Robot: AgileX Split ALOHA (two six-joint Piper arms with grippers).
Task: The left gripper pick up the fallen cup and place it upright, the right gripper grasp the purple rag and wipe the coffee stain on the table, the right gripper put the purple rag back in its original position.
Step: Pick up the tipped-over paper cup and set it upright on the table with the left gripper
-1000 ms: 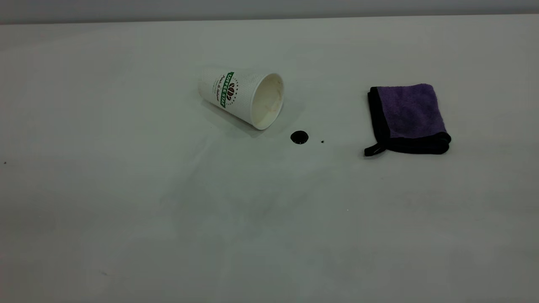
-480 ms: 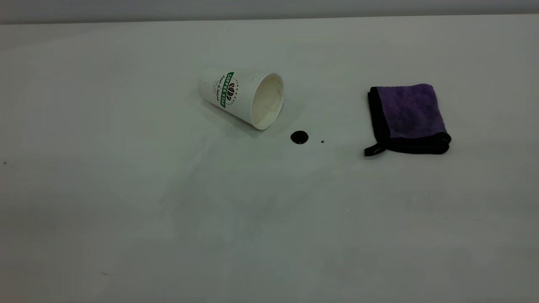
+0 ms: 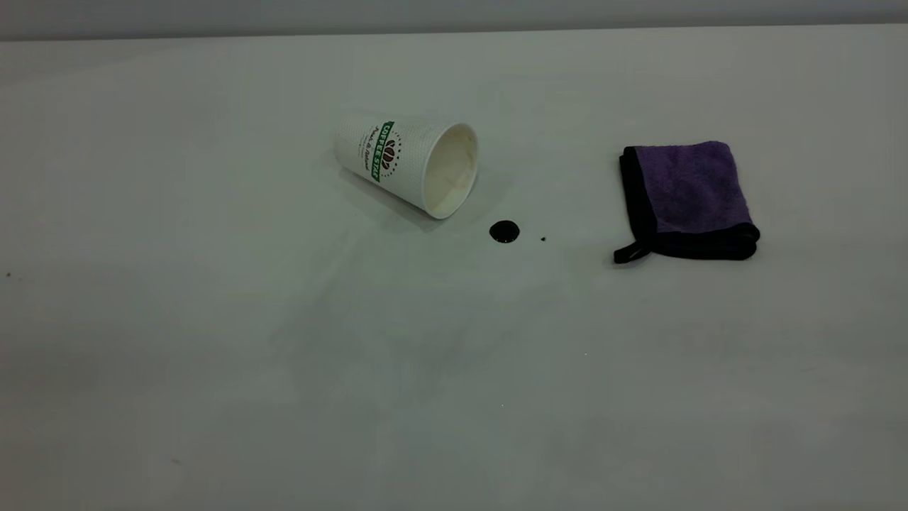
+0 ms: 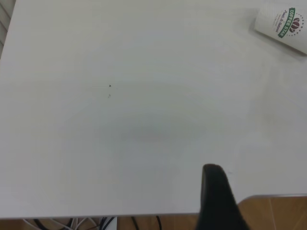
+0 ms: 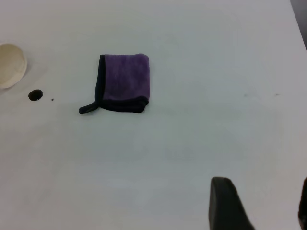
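Found the cup (image 3: 404, 165) lying on its side towards the middle of the table (image 3: 213, 355), mouth turned to the right-arm side, green band across the wall. Saw the coffee stain (image 3: 504, 232) just beside the rim but apart from it, with a tiny speck (image 3: 543, 239) next to it. Noted the purple rag (image 3: 691, 195) folded flat well off to the right, untouched.

Placed the left gripper (image 4: 218, 201) near the table's front edge, well apart from the cup, which showed only in a far corner of the left wrist view. Saw it open and empty. Placed the right gripper (image 5: 261, 203) back near its own edge, part open and empty, the rag well ahead of it.

Judged nothing of the task done yet, and the step in hand to be the left arm's reach to the cup.

Thought it best to:
- come in from above, across the cup's body around the green band;
- close gently, since thin paper would likely dent or squirt out under a hard squeeze;
- keep clear of the stain so as not to smear it;
- lift before turning, to spare the rim from dragging;
- set the base down flat, away from the stain, leaving room for wiping.
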